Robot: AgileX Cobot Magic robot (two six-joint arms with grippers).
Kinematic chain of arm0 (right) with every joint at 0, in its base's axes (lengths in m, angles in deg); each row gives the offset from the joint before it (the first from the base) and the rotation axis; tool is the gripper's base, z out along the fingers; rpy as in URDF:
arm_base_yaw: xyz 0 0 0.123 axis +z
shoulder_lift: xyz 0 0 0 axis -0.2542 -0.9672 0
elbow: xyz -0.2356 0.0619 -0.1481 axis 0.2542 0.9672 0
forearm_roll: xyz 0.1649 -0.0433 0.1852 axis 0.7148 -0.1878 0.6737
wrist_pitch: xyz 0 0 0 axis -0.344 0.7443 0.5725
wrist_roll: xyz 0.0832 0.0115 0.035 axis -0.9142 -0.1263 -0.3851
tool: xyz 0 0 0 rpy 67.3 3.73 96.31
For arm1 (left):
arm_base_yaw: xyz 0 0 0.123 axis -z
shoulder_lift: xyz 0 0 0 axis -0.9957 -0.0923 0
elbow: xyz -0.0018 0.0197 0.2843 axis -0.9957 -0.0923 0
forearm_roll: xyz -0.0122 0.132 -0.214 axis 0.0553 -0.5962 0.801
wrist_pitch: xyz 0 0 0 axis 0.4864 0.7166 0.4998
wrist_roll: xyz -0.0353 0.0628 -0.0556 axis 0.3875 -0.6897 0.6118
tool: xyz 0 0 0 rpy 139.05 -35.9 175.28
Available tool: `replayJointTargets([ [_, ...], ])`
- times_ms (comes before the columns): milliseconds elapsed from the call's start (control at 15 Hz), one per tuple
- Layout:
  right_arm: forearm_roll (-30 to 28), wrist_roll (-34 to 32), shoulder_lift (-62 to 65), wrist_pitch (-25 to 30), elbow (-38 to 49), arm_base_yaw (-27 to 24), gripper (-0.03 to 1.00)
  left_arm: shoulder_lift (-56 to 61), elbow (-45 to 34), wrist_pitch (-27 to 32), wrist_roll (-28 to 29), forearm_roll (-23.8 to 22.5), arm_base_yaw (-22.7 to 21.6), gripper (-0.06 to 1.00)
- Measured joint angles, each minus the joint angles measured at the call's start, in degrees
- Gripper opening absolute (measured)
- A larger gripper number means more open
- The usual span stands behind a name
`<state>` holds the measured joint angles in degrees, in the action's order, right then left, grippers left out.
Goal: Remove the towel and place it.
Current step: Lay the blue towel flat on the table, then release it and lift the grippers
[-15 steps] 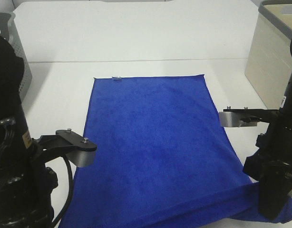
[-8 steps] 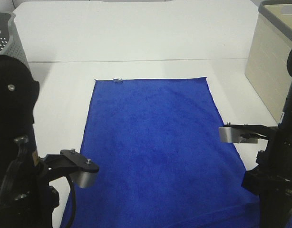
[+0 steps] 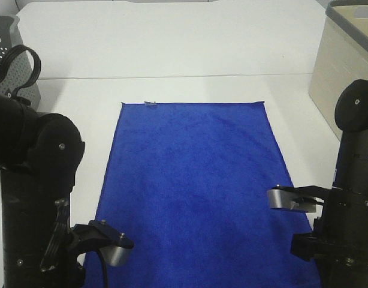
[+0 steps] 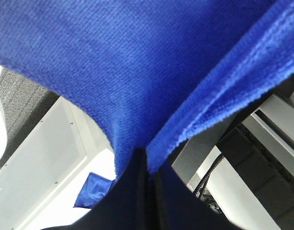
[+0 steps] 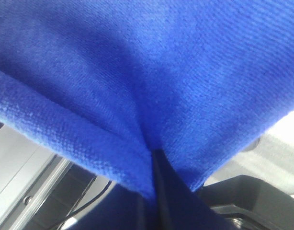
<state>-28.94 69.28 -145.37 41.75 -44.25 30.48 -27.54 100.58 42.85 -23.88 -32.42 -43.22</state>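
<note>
The royal-blue towel [image 3: 193,174] lies spread flat on the white table [image 3: 172,48], its small tag [image 3: 150,103] at the far left corner. Both arms stand at the towel's near corners, low in the exterior view, where their fingertips are hidden. In the left wrist view my left gripper [image 4: 148,160] is shut, pinching a fold of the towel [image 4: 137,72]. In the right wrist view my right gripper [image 5: 154,155] is shut on a pinch of the towel [image 5: 152,62] in the same way. The towel's near edge is out of frame.
A grey perforated basket [image 3: 10,54] stands at the far left of the table. A beige basket [image 3: 346,66] stands at the far right. The table's frame and cables show below the towel in the left wrist view [image 4: 262,158].
Both arms have drawn back toward the near edge, pulling the towel with them. The fold at its near right corner has gone and the towel lies stretched flat.
</note>
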Motion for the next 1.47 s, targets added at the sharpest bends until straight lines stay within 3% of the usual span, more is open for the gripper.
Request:
replayJointTargets([
  [267, 0.17, -0.06, -0.34, 0.0, 0.0, 0.0, 0.04, -0.52, 0.0, 0.0, 0.0, 0.11, 0.0, 0.0],
  [667, -1.66, -0.11, -0.34, 0.0, 0.0, -0.06, 0.26, -0.52, 0.0, 1.26, 0.06, -0.34, 0.0, 0.0],
  [1000, -2.29, -0.23, -0.34, -0.23, 0.0, -0.17, 0.32, -0.52, -0.29, 1.09, 0.23, 0.69, 0.0, 0.11],
  [1267, -1.43, -2.92, -0.34, -0.52, 0.0, -0.17, 0.43, -0.52, -0.34, -1.89, 4.01, 1.2, 0.0, 0.35],
  [1400, -1.43, -5.27, -0.34, -0.52, 0.0, -0.17, 0.55, -0.52, -0.4, -2.75, 7.56, 1.2, 0.0, 0.55],
  [1467, -1.49, -5.67, -0.34, -0.52, 0.0, -0.17, 0.58, -0.52, -0.17, -2.75, 8.19, 1.2, 0.0, 0.58],
])
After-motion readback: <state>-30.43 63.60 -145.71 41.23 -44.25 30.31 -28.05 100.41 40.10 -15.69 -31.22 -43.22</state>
